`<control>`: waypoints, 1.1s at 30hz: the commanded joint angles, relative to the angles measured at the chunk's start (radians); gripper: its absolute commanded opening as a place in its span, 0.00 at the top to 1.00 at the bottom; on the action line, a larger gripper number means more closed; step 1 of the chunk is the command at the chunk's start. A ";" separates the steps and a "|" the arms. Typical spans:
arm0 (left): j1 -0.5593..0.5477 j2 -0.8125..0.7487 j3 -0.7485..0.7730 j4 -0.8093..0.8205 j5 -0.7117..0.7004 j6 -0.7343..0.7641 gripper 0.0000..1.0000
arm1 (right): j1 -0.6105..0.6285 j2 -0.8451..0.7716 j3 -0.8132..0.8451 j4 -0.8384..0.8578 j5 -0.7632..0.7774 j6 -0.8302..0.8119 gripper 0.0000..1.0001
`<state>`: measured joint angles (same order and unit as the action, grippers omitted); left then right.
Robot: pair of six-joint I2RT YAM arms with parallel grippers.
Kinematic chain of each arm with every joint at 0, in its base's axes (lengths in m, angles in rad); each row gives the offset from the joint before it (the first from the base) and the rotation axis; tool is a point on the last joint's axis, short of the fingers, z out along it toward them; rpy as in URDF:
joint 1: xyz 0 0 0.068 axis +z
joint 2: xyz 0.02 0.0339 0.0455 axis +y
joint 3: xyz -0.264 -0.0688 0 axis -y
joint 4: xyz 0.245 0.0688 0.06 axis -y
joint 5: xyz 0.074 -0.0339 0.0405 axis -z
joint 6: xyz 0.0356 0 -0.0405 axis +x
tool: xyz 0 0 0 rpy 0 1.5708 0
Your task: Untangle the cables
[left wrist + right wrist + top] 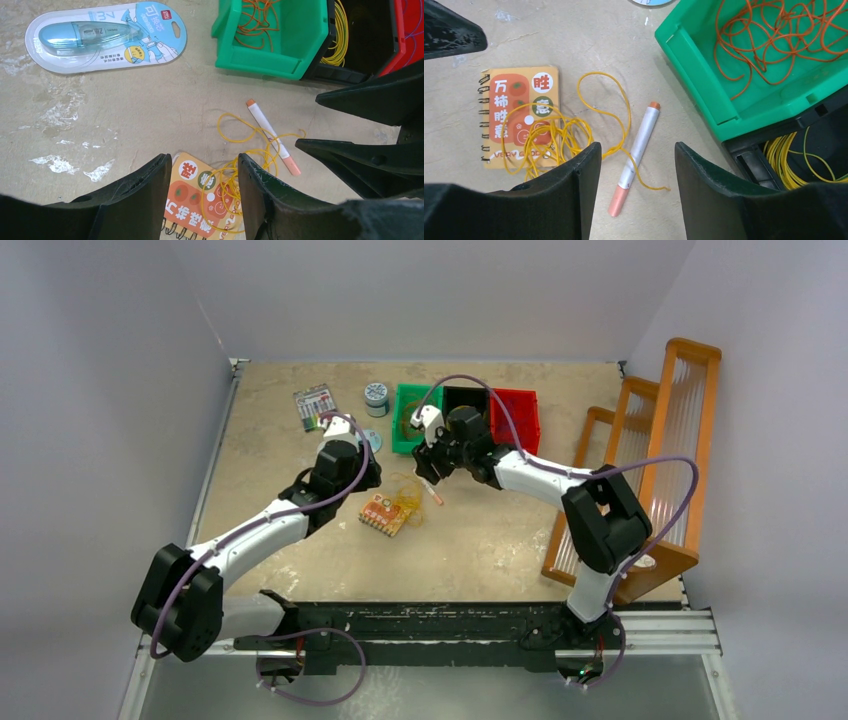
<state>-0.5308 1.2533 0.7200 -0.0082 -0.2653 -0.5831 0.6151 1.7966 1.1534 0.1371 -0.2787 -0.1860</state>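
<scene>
Two robot arms reach out over a worn table (480,540). The left gripper (205,165) hangs with its jaws roughly half open and nothing between them, above a small orange spiral notebook (190,195). The right gripper (638,150) faces it from the other side, jaws likewise parted and gripping nothing, over a white pen (639,145) with a peach cap.

A loose tangle of yellow cables (554,135) lies across the notebook's cover and spills onto the table, and one loop runs over the pen.

Farther back, three bins stand in a row. The green bin (704,75) holds orange cables (774,40), the black bin (749,155) holds more yellow cables (784,160), and the red bin (515,410) is at the right end. To the left of the bins lie a packaged correction tape (100,35) and a small round tin (376,397).
</scene>
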 commanded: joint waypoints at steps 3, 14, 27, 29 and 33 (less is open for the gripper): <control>-0.001 0.011 0.044 0.050 -0.002 0.009 0.49 | 0.002 -0.007 0.008 -0.085 -0.033 -0.035 0.41; -0.001 0.017 0.047 0.048 -0.002 0.013 0.49 | 0.002 0.070 0.058 -0.135 -0.012 -0.058 0.40; -0.002 0.014 0.047 0.045 -0.014 0.016 0.49 | 0.003 0.013 0.021 -0.030 0.049 -0.020 0.95; -0.001 0.010 0.052 0.036 -0.037 0.038 0.49 | 0.003 -0.012 0.019 -0.030 0.032 -0.019 1.00; 0.001 -0.050 0.069 0.021 -0.143 0.096 0.44 | 0.003 -0.098 0.020 -0.030 0.026 -0.013 1.00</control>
<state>-0.5308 1.2724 0.7296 -0.0185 -0.2996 -0.5598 0.6151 1.8320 1.1633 0.0589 -0.2276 -0.2085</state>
